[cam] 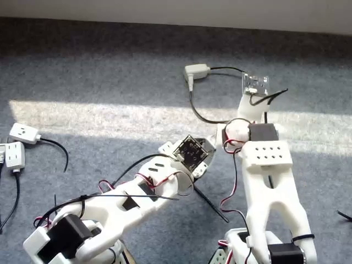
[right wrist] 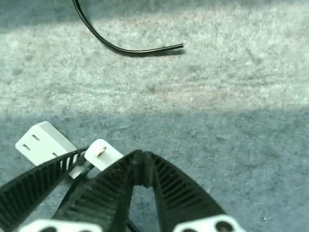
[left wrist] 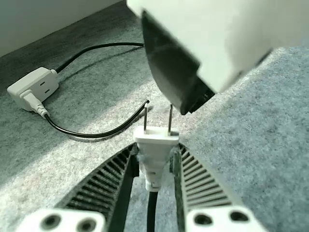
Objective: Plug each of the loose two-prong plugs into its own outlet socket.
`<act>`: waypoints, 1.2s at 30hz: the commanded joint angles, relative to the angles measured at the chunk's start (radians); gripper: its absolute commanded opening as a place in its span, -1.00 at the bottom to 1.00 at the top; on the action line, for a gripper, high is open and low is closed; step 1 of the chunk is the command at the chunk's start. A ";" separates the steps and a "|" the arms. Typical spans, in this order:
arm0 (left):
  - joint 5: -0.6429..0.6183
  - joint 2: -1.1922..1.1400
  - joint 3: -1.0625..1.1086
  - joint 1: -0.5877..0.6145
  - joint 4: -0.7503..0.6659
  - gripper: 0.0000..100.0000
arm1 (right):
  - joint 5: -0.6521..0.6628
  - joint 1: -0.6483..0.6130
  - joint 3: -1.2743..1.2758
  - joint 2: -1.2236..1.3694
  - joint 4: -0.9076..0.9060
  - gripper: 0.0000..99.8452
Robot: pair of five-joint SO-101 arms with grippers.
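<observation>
I'm counting four white boxy plastic outlet sockets: the back socket (cam: pixel 197 71), already wearing a second plug (cam: pixel 191 82), two left sockets (cam: pixel 25 133), and one by my left gripper. My left gripper (left wrist: pixel 155 157) is squeezing one white two-prong plug (left wrist: pixel 155 140), metal prongs pointing outward, over mid grey carpet (cam: pixel 110 82). My right gripper (right wrist: pixel 143 160) is pinching tip-to-tip on nothing.

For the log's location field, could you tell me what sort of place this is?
Likely an indoor robot test area: the left arm, holding a plug, and right arm over grey carpet by a pale wall, with sockets lying about.
</observation>
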State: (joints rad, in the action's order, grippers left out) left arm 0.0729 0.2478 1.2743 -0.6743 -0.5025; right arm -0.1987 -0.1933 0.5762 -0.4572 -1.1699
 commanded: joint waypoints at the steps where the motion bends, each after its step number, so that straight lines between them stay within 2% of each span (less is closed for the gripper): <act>1: -0.006 0.005 -0.005 -0.022 -0.021 -0.99 | 0.026 -0.053 -0.064 -0.033 -0.021 -0.98; 5: -0.008 0.005 -0.007 -0.022 -0.021 -0.99 | 0.029 -0.079 -0.062 -0.031 0.005 -0.98; 16: -0.008 0.004 -0.012 -0.015 -0.021 -0.99 | 0.034 -0.081 -0.097 -0.153 -0.088 -0.98; 21: -0.008 0.004 -0.013 -0.015 -0.021 -0.99 | 0.109 -0.130 0.012 -0.186 -0.002 -0.98; 28: -0.008 0.005 -0.008 -0.015 -0.021 -0.99 | 0.109 -0.148 0.088 -0.117 0.070 -0.98; 31: -0.008 0.007 -0.007 -0.015 -0.021 -0.99 | 0.114 -0.110 0.088 -0.084 0.082 -0.98; 36: -0.008 0.013 -0.004 -0.015 -0.021 -0.99 | 0.117 0.036 0.101 0.015 0.252 -0.98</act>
State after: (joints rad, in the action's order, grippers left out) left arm 0.0713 0.2463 1.2743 -0.6743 -0.5025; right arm -0.0959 -0.2562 0.6759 -0.4956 -1.0211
